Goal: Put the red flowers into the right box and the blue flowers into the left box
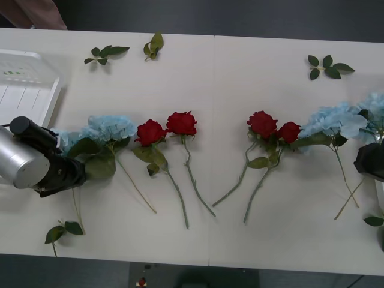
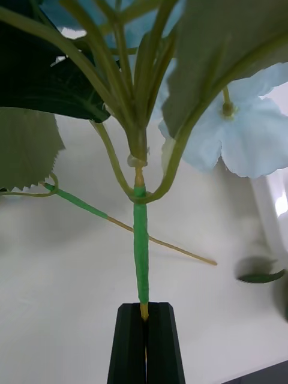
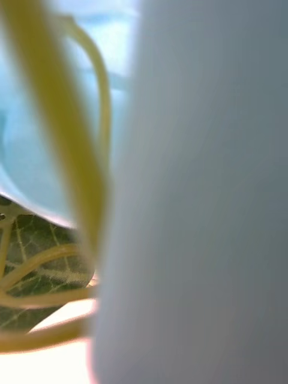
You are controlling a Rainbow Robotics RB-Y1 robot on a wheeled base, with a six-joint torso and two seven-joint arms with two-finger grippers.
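Observation:
Four red flowers lie across the table's middle: two roses [image 1: 150, 132] [image 1: 181, 123] left of centre and two [image 1: 262, 124] [image 1: 289, 132] right of centre. Blue flowers [image 1: 108, 127] lie at the left, and another blue cluster [image 1: 330, 120] at the right. My right gripper [image 2: 144, 305], at the table's right edge [image 1: 369, 161], is shut on the green stem [image 2: 140, 240] of a blue flower [image 2: 252, 132], which stands up from the black fingers. My left gripper [image 1: 60, 173] sits low against the left blue flowers, under their leaves. The left box [image 1: 24, 84] stands at the far left.
Loose leaf sprigs lie at the back [image 1: 105, 54] [image 1: 153, 45] [image 1: 327, 66] and at the front left [image 1: 63, 231]. A white rim [image 2: 267, 210] shows close beside the held flower. The table's front strip is bare in the middle.

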